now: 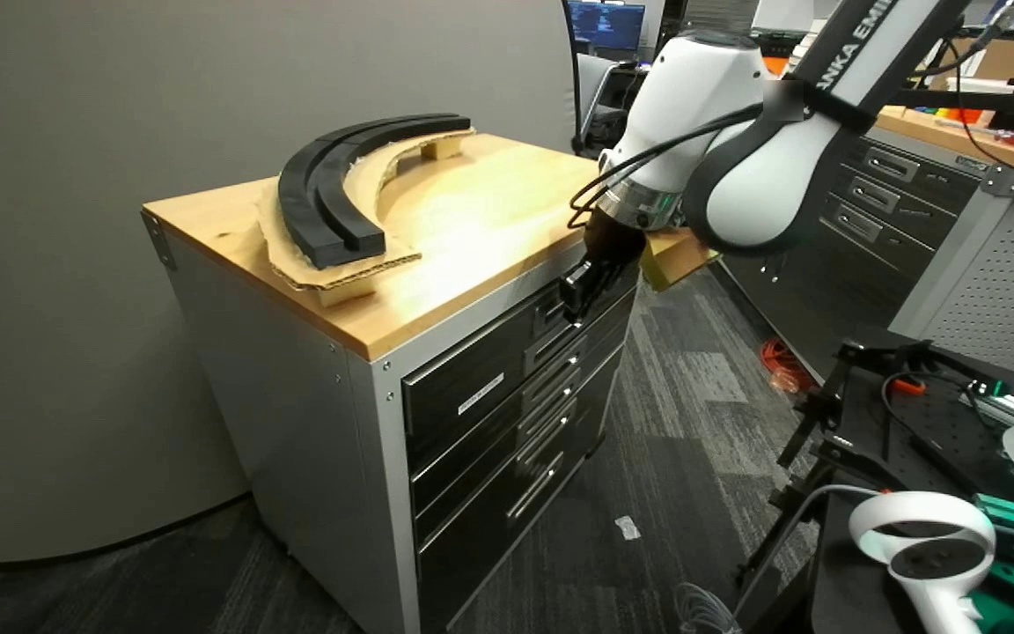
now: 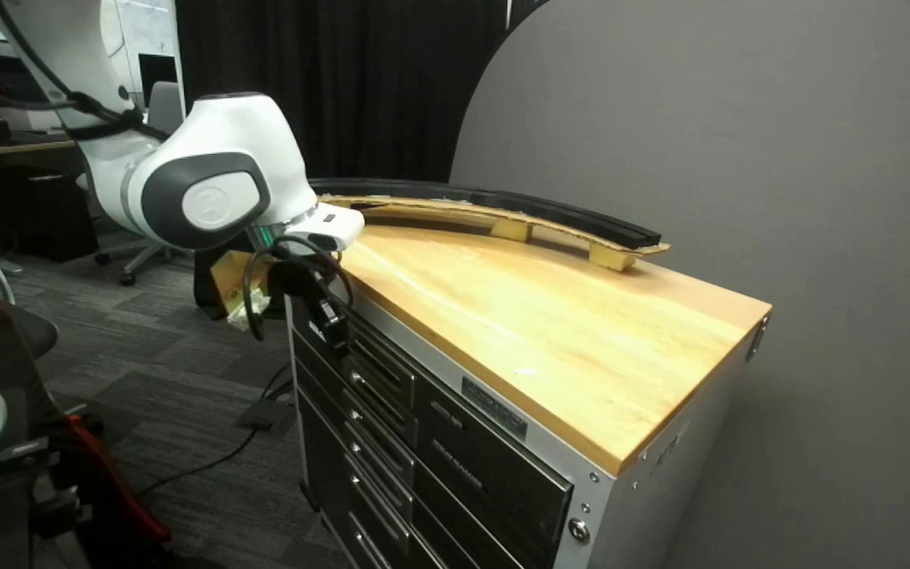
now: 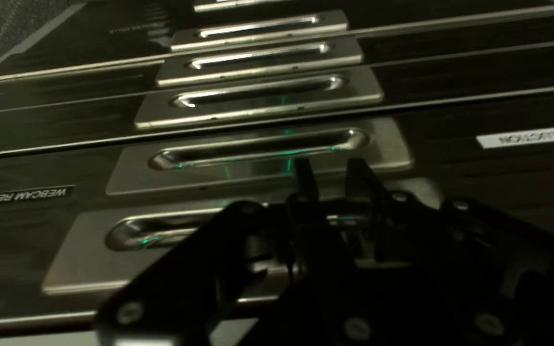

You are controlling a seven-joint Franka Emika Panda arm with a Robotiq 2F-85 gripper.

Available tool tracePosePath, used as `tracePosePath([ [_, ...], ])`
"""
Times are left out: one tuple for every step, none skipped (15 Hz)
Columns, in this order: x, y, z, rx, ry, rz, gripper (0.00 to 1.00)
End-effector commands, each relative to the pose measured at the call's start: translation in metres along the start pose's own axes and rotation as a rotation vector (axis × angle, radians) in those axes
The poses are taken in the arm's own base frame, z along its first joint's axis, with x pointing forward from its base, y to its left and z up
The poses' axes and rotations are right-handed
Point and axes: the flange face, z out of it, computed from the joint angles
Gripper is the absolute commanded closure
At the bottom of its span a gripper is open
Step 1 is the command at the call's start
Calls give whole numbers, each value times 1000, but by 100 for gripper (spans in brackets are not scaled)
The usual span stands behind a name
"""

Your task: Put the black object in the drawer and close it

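While near the drawer (image 1: 470, 361), arm (image 2: 206, 190) slantwise downward.

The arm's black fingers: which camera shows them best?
The wrist view: it shows the fingers close up, with a gap between their tips. Both exterior views show them small against the cabinet's black front, the gap hard to see.

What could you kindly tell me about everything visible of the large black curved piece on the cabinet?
The large black curved piece is a long crescent with squared ends and a lengthwise groove, dull-surfaced, perhaps plastic. A faint crosswise line suggests joined sections. It rests on a similarly curved sheet of cardboard, which yellowish blocks raise above the wooden top. Nothing besides the cardboard is seen touching it.
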Motion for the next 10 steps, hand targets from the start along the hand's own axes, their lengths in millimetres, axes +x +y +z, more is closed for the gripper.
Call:
tracePosePath([
  [-13, 14, -58, 15, -154, -113, 43],
  [-13, 11, -74, 40, -199, -153, 36],
  [-12, 14, -89, 28, -232, -183, 28],
  [-10, 14, -106, 46, -266, -226, 21],
  [-10, 10, -122, 74, -305, -260, 12],
  [-8, 7, -137, 103, -344, -297, 6],
  [-7, 6, -154, 146, -380, -322, 1],
  [-5, 5, -170, 192, -414, -345, 0],
  [-7, 5, -137, 121, -386, -289, 9],
  [-6, 3, -153, 150, -404, -312, 1],
])
